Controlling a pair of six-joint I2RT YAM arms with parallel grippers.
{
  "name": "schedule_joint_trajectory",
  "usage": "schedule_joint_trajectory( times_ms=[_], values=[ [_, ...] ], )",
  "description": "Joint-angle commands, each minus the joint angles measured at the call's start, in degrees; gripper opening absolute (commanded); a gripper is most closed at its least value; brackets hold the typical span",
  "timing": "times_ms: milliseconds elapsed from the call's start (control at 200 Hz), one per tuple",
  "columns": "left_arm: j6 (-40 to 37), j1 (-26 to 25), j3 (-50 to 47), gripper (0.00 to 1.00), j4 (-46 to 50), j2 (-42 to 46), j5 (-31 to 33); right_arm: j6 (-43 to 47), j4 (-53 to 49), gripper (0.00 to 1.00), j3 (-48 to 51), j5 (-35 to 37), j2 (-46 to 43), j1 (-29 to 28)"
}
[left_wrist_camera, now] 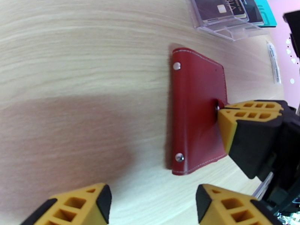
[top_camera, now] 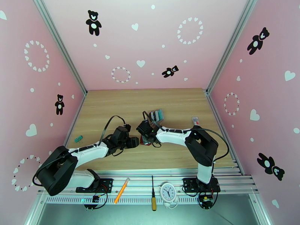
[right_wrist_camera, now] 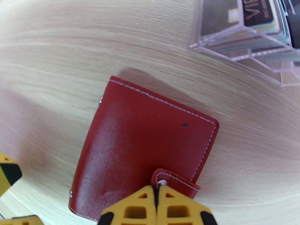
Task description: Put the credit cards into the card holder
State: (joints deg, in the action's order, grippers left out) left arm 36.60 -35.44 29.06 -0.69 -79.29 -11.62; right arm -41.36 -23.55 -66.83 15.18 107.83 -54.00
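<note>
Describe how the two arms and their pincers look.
The left arm and right arm have white link shells and bulky black joint housings. Thin black cables loop along them. The left pincer and right pincer have yellow-orange fingers with lattice cut-outs and black pads.

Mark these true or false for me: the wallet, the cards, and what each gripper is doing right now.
1. The card holder lies closed on the table. True.
2. The left gripper is shut on a card. False: it is open and holds nothing, with its tips beside the card holder.
3. The credit cards sit in the clear stand. True.
4. The right gripper is wide open above the stand. False: it is shut, with its tips at the card holder's snap tab.
</note>
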Motion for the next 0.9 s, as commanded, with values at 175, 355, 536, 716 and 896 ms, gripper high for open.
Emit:
schedule_joint_trajectory(
  times_ms=[175, 355, 536, 716, 896],
  values=[
    [-1.09, -0.38, 2.81, 0.65, -1.34, -3.08, -0.76, 1.72, -0.65, 0.0, 2.66, -4.58, 1.05, 0.65],
    [-1.22, -0.39, 5.05, 0.65, -0.01, -5.88, 0.08, 2.08, 0.75, 0.0, 3.3, -5.82, -1.54, 1.02],
    [-1.6, -0.42, 7.69, 0.64, 0.3, -9.62, -0.67, 2.34, 2.46, 0.0, 4.3, -8.24, -3.47, 1.95],
    [-2.41, -0.38, 10.88, 0.56, 3.24, -13.57, -0.28, 1.99, 4.89, 0.0, 6.2, -11.36, -5.48, 3.57],
    [-2.5, -0.41, 11.97, 0.5, 5.02, -15.69, 0.25, 2.14, 6.61, 0.0, 7.49, -13.44, -7.81, 4.94]
  ],
)
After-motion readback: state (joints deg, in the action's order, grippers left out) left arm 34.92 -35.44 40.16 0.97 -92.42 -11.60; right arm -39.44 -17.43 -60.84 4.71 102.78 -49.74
